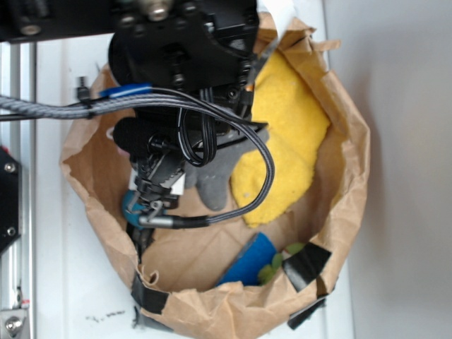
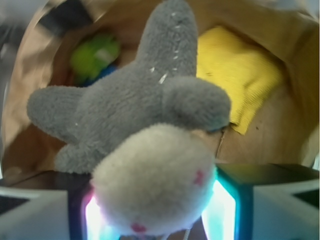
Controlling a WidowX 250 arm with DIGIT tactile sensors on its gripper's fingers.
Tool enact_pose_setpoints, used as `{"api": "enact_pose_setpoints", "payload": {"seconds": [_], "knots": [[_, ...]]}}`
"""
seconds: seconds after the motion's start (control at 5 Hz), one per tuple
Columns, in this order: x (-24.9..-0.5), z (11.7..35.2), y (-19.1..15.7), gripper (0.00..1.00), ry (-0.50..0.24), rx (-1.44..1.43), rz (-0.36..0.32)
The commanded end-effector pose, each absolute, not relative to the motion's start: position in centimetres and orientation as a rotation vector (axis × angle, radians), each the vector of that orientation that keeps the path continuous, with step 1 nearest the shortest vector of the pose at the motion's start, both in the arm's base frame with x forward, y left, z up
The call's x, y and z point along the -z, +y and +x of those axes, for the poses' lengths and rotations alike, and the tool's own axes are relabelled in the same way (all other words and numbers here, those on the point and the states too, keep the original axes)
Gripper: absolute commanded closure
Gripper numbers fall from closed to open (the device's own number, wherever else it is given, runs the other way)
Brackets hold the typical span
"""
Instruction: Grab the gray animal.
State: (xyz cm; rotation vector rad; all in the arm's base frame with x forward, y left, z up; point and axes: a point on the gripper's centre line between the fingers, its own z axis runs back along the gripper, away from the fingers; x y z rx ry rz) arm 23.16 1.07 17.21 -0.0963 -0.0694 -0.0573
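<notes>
1. The small gray plush animal with a cream muzzle and pink cheek dots (image 2: 145,135) sits inside the crumpled brown paper bag with black tape patches on its rim (image 1: 353,176), with its head between the pads of the black gripper (image 2: 152,215).
2. The gripper is pinching the gray animal at the cream head; lit pads press against both sides of the muzzle in the wrist view.
3. In the exterior view only a gray limb (image 1: 214,185) shows below the arm, beside the yellow textured cloth (image 1: 282,141) lying along the bag's far wall.
4. Judgement: the grip is on the soft head only, so the body hangs free and could slip or swing.
5. Advice: keep the squeeze firm and lift straight up through the bag's opening, clear of its rim.
6. The green item (image 2: 95,55) and the blue item (image 1: 247,261) near the bag's taped edge lie apart from the grasp.
</notes>
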Motion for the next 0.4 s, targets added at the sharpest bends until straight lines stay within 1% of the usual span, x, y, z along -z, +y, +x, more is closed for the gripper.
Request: {"api": "enact_pose_setpoints", "payload": {"seconds": [0.0,0.2], "knots": [[-17.58,24.44,-0.94,1.0,-0.14,-0.027,-0.119],[-17.01,24.34,-0.85,1.0,-0.117,-0.023,-0.132]]}}
